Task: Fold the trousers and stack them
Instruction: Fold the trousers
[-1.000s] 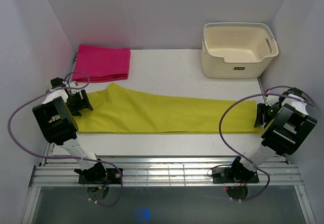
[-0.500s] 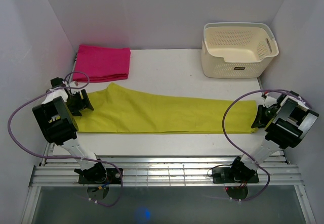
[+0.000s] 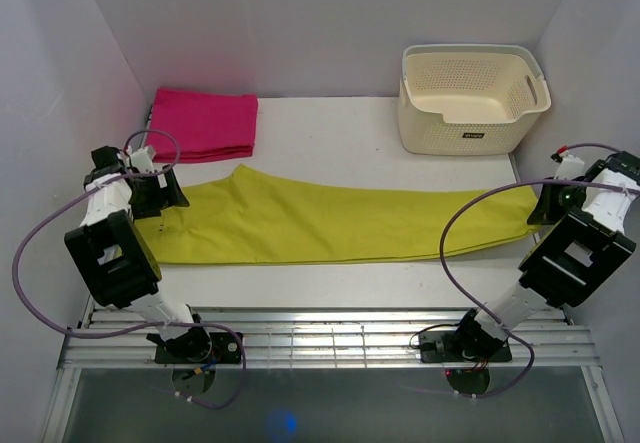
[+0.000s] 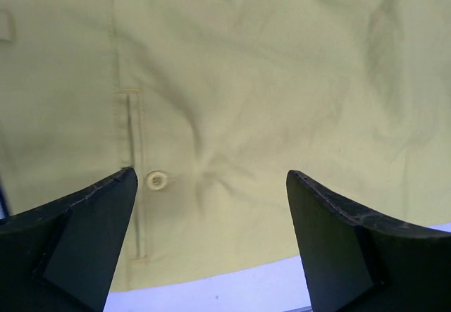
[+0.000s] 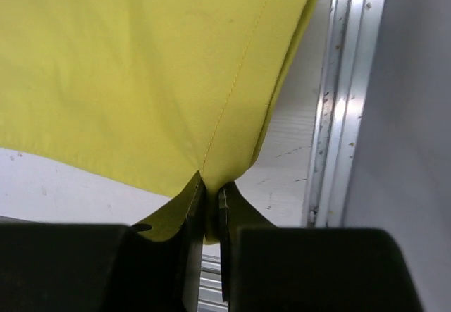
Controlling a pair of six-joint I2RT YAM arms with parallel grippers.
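At the left, our left claw [image 3: 162, 192] has drawn back a little toward the rear of the bench [image 3: 340, 138]. Its wrist view shows its fingers [image 4: 84, 234] wide apart over the waist end, above a small button [image 4: 156, 179] and a pocket seam, gripping nothing. The tips do not touch the cloth.

The trousers [image 3: 330, 225] lie lengthwise across the bench, legs folded one on the other. The hem end has moved to the right since a moment ago, and the waist corner still sits near the pink cloth [image 3: 203, 123].

At the right, our right claw [image 3: 552, 203] is pinched tight on the hem end, and it has swung outward and back toward the basket [image 3: 470, 103] side, carrying that end with it. We judge this pull has straightened the legs, which readies the trousers for folding end to end. No such fold is made yet.
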